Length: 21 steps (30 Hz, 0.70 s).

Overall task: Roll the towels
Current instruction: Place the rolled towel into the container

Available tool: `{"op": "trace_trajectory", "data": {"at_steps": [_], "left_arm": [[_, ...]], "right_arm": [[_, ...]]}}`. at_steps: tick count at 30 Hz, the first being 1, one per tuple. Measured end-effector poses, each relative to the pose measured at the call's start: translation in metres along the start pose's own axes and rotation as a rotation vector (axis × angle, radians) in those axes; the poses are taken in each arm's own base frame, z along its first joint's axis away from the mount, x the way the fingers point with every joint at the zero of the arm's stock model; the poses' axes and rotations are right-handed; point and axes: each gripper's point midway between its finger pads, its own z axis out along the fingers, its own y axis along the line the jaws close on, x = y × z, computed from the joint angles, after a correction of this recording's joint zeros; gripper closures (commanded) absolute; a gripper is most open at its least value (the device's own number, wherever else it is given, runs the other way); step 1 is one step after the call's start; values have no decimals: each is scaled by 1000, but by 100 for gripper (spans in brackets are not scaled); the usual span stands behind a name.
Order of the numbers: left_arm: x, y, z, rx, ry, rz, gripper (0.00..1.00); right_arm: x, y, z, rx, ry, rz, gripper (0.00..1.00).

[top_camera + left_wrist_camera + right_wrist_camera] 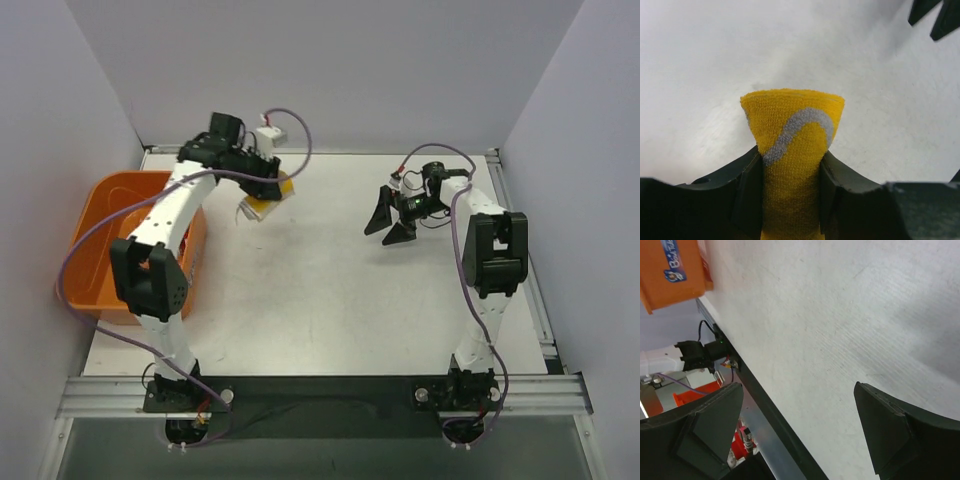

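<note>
My left gripper (264,200) is shut on the yellow towel (268,201) and holds it above the table at the back left. In the left wrist view the yellow towel (792,145) with a pale curved marking sticks out between the two black fingers (747,195), folded or bunched, its end fanned out above the white table. My right gripper (390,226) is open and empty, above the table at the back right; in the right wrist view its fingers (885,432) stand wide apart over bare table. The red and turquoise towel is out of view.
An orange plastic tub (100,235) stands at the left edge of the table, partly behind the left arm; it also shows in the right wrist view (672,270). The white table (330,300) has walls at the back and sides. The metal rail (320,395) runs along the near edge.
</note>
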Motion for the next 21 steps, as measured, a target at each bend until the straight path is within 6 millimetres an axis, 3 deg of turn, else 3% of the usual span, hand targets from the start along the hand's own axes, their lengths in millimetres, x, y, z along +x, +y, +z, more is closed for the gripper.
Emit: {"op": "trace_trajectory", "data": {"at_steps": [4, 7, 9, 13, 16, 21], "left_arm": [[-25, 49, -89, -158, -160, -109, 100], [-28, 93, -164, -302, -271, -193, 100], [-15, 123, -213, -408, -323, -271, 100], [39, 169, -278, -563, -346, -439, 100], [79, 185, -292, -613, -311, -539, 100], [125, 194, -258, -588, -195, -629, 100]], "right_arm": [[16, -7, 2, 49, 48, -13, 0], [22, -12, 1, 77, 68, -17, 0], [24, -15, -1, 95, 77, -19, 0], [28, -21, -3, 126, 94, -23, 0], [31, -22, -4, 137, 106, -22, 0], [34, -25, -3, 162, 120, -31, 0]]}}
